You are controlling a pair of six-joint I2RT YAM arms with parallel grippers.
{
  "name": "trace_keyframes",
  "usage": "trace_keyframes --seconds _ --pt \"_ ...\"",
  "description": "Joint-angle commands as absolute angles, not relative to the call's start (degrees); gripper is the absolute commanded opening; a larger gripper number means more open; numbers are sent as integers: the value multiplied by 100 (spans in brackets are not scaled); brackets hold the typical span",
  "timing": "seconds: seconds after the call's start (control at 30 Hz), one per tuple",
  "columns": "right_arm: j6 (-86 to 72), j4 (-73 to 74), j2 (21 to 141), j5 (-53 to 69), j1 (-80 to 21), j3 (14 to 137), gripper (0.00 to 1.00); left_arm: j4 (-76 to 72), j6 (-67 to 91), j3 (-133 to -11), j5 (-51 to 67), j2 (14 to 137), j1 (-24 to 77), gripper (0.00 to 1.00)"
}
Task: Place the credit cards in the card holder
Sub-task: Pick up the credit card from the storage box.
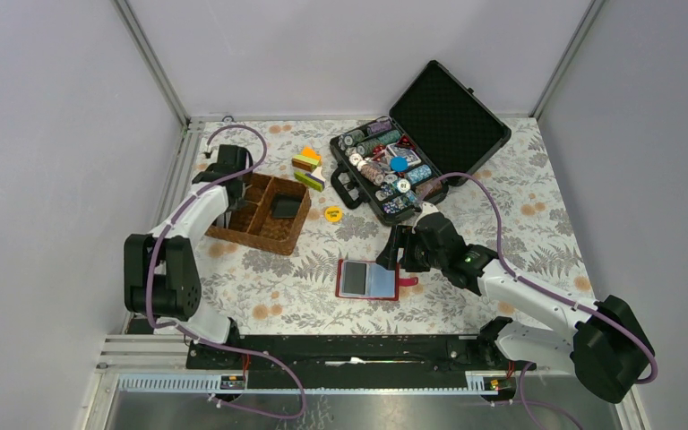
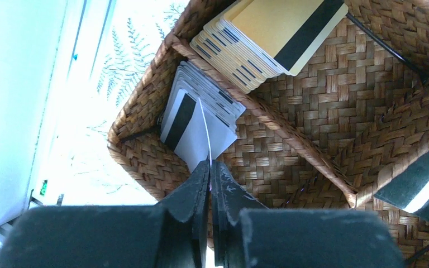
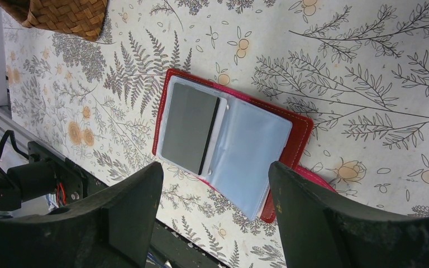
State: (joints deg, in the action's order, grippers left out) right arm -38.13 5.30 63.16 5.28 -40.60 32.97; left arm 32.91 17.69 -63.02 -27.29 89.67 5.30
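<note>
The left gripper [image 2: 209,167] is down inside the brown woven basket [image 2: 324,111]. Its two black fingers are pressed together on one thin white plastic card [image 2: 205,131], which we see from its edge, sticking out past the fingertips. Just behind that card, a pile of whitish cards [image 2: 190,120] with dark stripes leans in the same corner box of the basket. A pile of tan cards [image 2: 268,33] lies in the next box, farther ahead and to the right of the fingers. The right gripper [image 3: 215,178] hangs over the flowery tablecloth [image 3: 368,56] with its fingers wide apart and nothing between them. Right under it, the small red fold-open wallet [image 3: 300,131] lies open and flat, well apart from the basket. A grey card [image 3: 189,127] with a dark stripe sits in the clear pocket nearer the left finger.
</note>
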Motion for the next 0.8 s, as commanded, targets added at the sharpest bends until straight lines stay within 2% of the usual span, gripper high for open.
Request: trace_keyframes --seconds 0.0,0.2,0.43,0.63,0.77 --pt "-3866 384 6197 578 -4001 3286 76 3266 1836 -6367 -2898 8600 554 4" --pt "-3854 387 6181 639 -4005 3310 76 3626 1886 -6460 -3008 8224 554 2" --pt "-3617 652 5996 568 -4007 3506 78 4064 1670 -6526 -3086 7183 554 0" --pt "-3278 987 5744 477 -4004 3830 84 4317 1742 -6820 -2267 6440 631 0" --pt "-3109 1109 5550 563 -4002 4052 87 4411 1677 -7010 -1483 6158 1134 0"
